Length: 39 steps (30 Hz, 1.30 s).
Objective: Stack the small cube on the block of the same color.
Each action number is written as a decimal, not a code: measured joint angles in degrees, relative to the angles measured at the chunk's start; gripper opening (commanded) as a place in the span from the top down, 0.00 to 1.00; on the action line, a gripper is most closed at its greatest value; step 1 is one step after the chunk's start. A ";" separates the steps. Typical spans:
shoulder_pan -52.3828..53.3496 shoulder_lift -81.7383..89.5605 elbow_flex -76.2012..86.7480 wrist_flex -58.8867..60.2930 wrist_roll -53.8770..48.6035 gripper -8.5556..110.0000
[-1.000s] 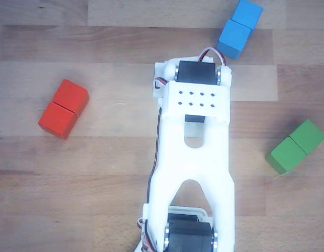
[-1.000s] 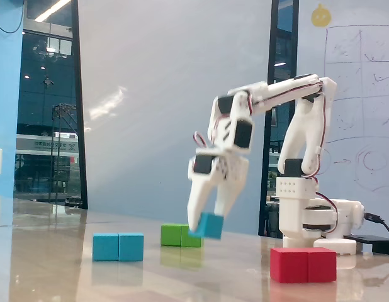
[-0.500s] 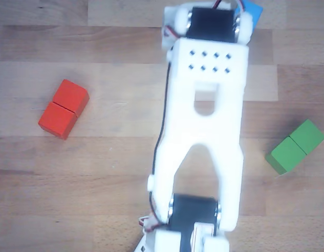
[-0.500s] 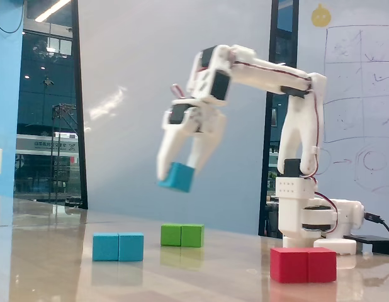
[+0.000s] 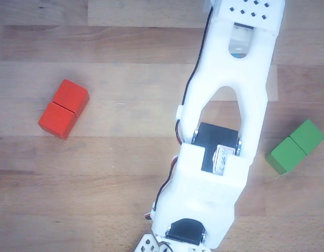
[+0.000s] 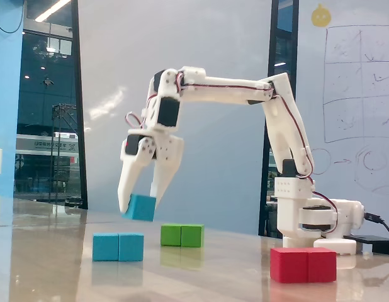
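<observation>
In the fixed view the small light-blue cube (image 6: 141, 207) hangs in the air, with my gripper (image 6: 140, 205) shut on it. It sits a short way above the right half of the light-blue oblong block (image 6: 118, 246), which lies on the table with a seam across its middle. Cube and block do not touch. In the other view my white arm (image 5: 230, 121) reaches up to the top edge and hides the gripper, the cube and the blue block.
A green oblong block (image 6: 182, 235) (image 5: 295, 146) lies behind the blue one. A red oblong block (image 6: 304, 264) (image 5: 63, 108) lies near the front. The arm's base (image 6: 311, 214) stands at the right of the fixed view.
The arm has stretched out further and swung left in the fixed view. The held cube has dropped from high in the air to just above the blue block.
</observation>
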 measured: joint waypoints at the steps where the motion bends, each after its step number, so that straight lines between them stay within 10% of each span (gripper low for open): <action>1: 0.00 -0.79 -0.09 0.00 0.00 0.84; 39: 3.60 -3.08 -0.09 -3.25 0.00 0.84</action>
